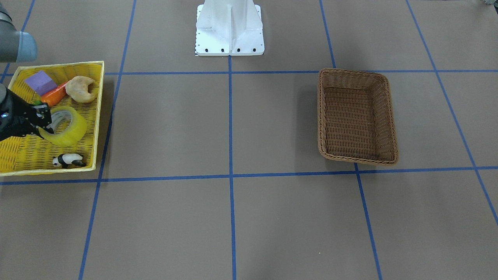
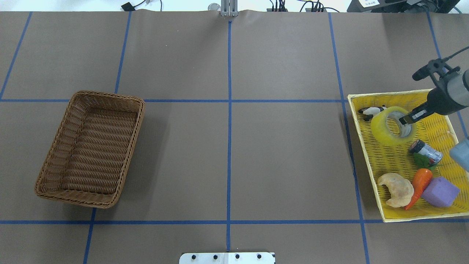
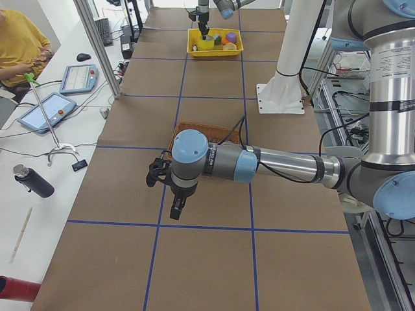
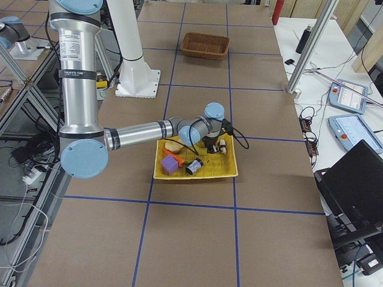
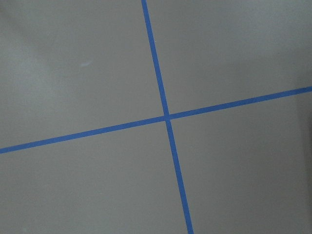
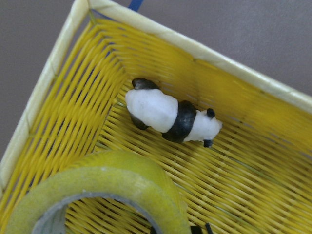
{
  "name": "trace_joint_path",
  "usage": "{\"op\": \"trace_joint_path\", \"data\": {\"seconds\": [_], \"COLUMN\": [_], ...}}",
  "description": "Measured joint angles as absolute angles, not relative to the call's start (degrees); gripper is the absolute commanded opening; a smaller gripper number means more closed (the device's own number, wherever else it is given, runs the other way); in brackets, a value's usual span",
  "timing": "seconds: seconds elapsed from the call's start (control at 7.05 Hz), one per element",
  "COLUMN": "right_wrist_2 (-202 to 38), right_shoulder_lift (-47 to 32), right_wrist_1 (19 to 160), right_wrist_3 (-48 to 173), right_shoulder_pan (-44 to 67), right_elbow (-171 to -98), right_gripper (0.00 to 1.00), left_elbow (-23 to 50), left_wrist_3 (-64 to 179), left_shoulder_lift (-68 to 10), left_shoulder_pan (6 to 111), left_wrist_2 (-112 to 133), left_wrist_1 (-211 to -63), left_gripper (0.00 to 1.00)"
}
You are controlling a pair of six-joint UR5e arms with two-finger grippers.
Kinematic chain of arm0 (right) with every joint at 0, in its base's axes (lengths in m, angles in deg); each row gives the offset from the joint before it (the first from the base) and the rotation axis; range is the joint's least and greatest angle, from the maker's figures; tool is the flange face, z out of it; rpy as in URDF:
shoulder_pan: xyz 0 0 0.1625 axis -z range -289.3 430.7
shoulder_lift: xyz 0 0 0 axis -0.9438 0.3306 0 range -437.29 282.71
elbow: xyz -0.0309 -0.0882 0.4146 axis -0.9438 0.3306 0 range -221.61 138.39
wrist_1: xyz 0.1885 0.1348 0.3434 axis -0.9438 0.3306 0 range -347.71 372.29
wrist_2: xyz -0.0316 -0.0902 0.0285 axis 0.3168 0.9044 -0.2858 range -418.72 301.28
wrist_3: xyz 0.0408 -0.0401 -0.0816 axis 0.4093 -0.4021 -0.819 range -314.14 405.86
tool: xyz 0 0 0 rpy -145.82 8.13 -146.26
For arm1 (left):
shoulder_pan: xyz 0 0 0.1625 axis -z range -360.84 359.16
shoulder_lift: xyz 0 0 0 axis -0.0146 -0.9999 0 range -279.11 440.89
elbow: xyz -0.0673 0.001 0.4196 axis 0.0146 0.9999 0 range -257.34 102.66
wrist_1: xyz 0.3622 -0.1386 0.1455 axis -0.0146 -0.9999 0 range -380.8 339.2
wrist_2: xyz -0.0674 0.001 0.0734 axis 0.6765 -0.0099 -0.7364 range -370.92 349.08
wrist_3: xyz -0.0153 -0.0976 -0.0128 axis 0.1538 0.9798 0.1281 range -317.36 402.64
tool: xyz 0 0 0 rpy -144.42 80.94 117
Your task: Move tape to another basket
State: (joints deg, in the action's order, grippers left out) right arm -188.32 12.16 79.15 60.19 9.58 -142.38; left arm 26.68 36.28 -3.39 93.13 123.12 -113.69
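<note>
The yellow-green tape roll (image 1: pixel 67 127) hangs tilted from my right gripper, just over the yellow tray's floor, and shows in the overhead view (image 2: pixel 387 128) and close up in the right wrist view (image 6: pixel 100 187). My right gripper (image 1: pixel 43 123) is at the roll's wall, one finger inside the core (image 2: pixel 407 119), and appears shut on it. The brown wicker basket (image 1: pixel 356 116) stands empty on the other side of the table (image 2: pixel 91 146). My left gripper (image 3: pixel 175 210) hangs over bare table near that basket, seen only from the side, so I cannot tell whether it is open or shut.
The yellow tray (image 2: pixel 366 96) holds a panda figure (image 2: pixel 370 111), a small silver-and-black can (image 2: pixel 425 151), a carrot (image 2: pixel 419 181), a purple block (image 2: pixel 439 191) and a bread piece (image 2: pixel 397 189). The white robot base (image 1: pixel 229 29) stands between the two baskets.
</note>
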Motion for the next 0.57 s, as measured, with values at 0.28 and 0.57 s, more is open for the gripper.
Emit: {"op": "trace_joint_path", "data": {"seconds": [0.28,0.57], "right_wrist_2": [-188.7,-188.5], "right_shoulder_lift": [9.1,3.4], "right_wrist_1": [79.3,79.5], "right_wrist_3": [60.5,63.5], "right_shoulder_pan": [6.6,6.0], "right_elbow": [-144.1,-144.0], "right_gripper": [0.0,0.0], "left_elbow": [27.1,27.9], "left_wrist_3": [36.3,36.2], "left_shoulder_lift": [-3.7,-4.9], "left_shoulder_pan": [93.1,93.1], "left_wrist_2": [123.1,123.1], "left_wrist_1": [-113.8,-115.7], "left_gripper": [1.0,1.0]}}
